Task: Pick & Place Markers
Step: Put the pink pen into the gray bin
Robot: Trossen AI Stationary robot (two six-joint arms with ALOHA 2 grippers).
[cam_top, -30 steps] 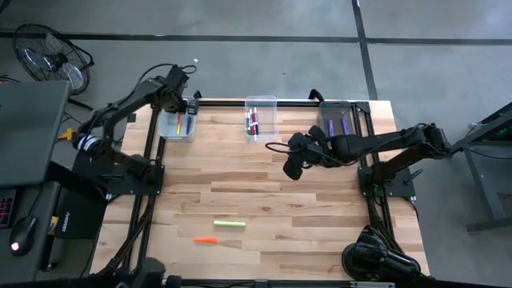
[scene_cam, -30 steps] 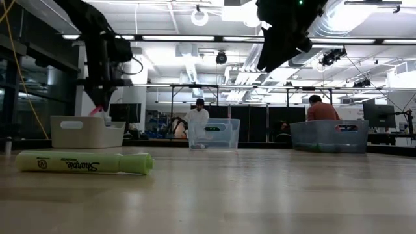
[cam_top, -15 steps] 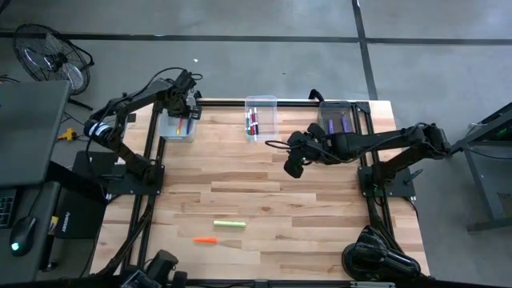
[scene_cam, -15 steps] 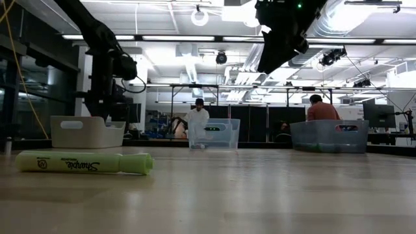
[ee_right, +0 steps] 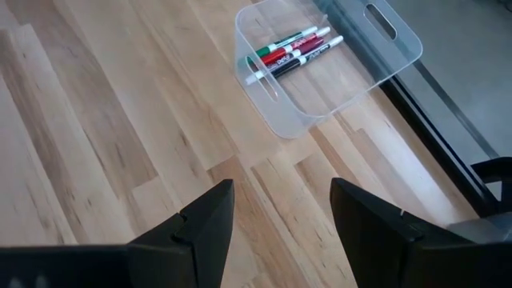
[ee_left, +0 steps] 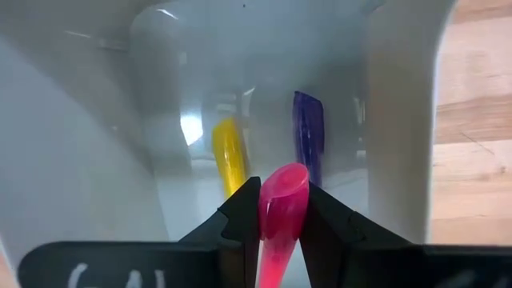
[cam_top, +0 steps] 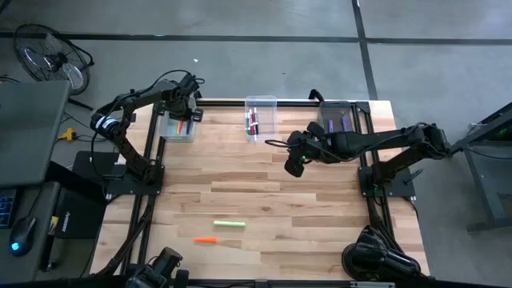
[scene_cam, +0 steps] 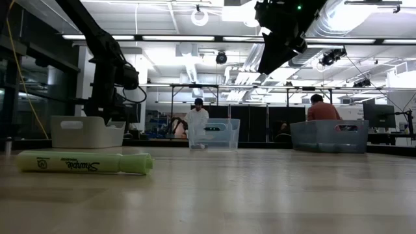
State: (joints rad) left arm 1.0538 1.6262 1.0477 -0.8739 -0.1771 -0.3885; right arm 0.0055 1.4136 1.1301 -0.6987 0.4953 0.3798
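My left tool (ee_left: 282, 210) is over the white plastic bin (cam_top: 170, 128) at the far left corner of the pale wooden worktop (cam_top: 264, 200); its two dark fingers (ee_left: 240, 216) are pressed against either side of a pink marker (ee_left: 280, 210), which stands between them pointing down into the bin. Grip narrow, marker held

Inside that bin, below the tool: a yellow marker (ee_left: 229, 154) and a purple marker (ee_left: 308, 138), lying side by side on the bin floor, apart from each other

My right tool (ee_right: 276, 228) hangs in the air above the middle-right of the worktop, fingers spread wide, nothing between them. In the right wrist view the bare wood shows through the gap

Clear plastic bin (ee_right: 384, 48) at the far middle edge holds several thin markers with red, green and dark caps (ee_right: 292, 50), bunched together at one end. A third bin (cam_top: 340, 120), darker, at the far right corner, has purple markers (cam_top: 345, 123) in it

On the near part of the worktop, well apart from all the bins: a light green highlighter marker (cam_top: 229, 225) lying flat, and just nearer than it a smaller orange marker (cam_top: 206, 239), also flat. The low view shows the green one on its side close to the camera

Two people (scene_cam: 197, 117) in the room beyond
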